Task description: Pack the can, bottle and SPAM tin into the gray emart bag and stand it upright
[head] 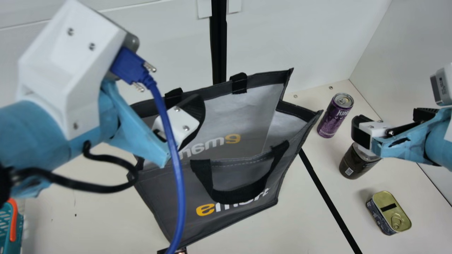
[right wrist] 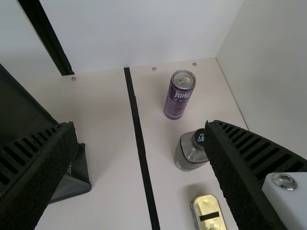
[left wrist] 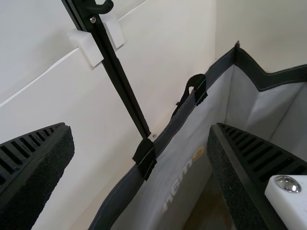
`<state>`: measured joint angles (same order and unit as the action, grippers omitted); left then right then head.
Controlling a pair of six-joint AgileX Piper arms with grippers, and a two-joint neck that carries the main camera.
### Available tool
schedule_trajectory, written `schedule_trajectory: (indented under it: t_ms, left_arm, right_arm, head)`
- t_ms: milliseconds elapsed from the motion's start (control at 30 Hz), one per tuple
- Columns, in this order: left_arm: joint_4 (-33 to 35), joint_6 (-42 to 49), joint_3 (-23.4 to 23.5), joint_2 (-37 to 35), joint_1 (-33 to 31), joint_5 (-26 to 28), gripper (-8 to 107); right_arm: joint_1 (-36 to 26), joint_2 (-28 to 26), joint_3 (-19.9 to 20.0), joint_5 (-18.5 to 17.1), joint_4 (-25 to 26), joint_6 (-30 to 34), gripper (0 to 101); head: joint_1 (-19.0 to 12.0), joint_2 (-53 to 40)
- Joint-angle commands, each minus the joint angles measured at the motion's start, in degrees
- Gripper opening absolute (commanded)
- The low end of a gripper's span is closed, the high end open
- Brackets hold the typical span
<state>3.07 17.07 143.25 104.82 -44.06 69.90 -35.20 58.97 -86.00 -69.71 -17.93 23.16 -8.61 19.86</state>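
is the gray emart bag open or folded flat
Open. The gray emart bag has its sides spread apart, and the pale lining inside shows in the main and left wrist views.

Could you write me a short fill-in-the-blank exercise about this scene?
The can is coloured ____.
The bottle stands between the tin and the ____.
The handles of the gray bag are coloured ____.
The left gripper is not shut but ____.
Missing words: purple; can; black; open.

White walls (head: 303, 42), black upright strip (head: 219, 42).
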Motion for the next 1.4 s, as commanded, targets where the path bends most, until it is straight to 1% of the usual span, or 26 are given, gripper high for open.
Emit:
schedule_trajectory:
  t_ms: [0, 300, 567, 1167, 1367]
  left_arm:
    - [-0.06, 0.3, 0.81, 1.14, -0.03, 0.0, 90]
    - [-0.94, 1.94, 3.03, 4.95, -0.48, 0.0, 90]
    - [-0.83, 3.33, 3.6, 7.26, -0.1, 0.0, 90]
    - [0.95, 5.78, 1.66, 10.47, -0.3, 0.0, 90]
    - [1.0, 6.16, 1.61, 11.18, -0.4, 0.0, 50]
  right_arm:
    - [0.0, 0.0, 0.0, 0.0, 0.0, 0.0, 95]
    - [0.0, 0.0, 0.0, 0.0, 0.0, 0.0, 95]
    - [0.0, 0.0, 0.0, 0.0, 0.0, 0.0, 95]
    - [0.0, 0.0, 0.0, 0.0, 0.0, 0.0, 95]
    - [0.0, 0.0, 0.0, 0.0, 0.0, 0.0, 95]
  head:
    - [-1.39, 0.14]
    - [-1.39, 0.14]
    - [-1.39, 0.14]
    - [-1.39, 0.14]
    - [-1.39, 0.14]
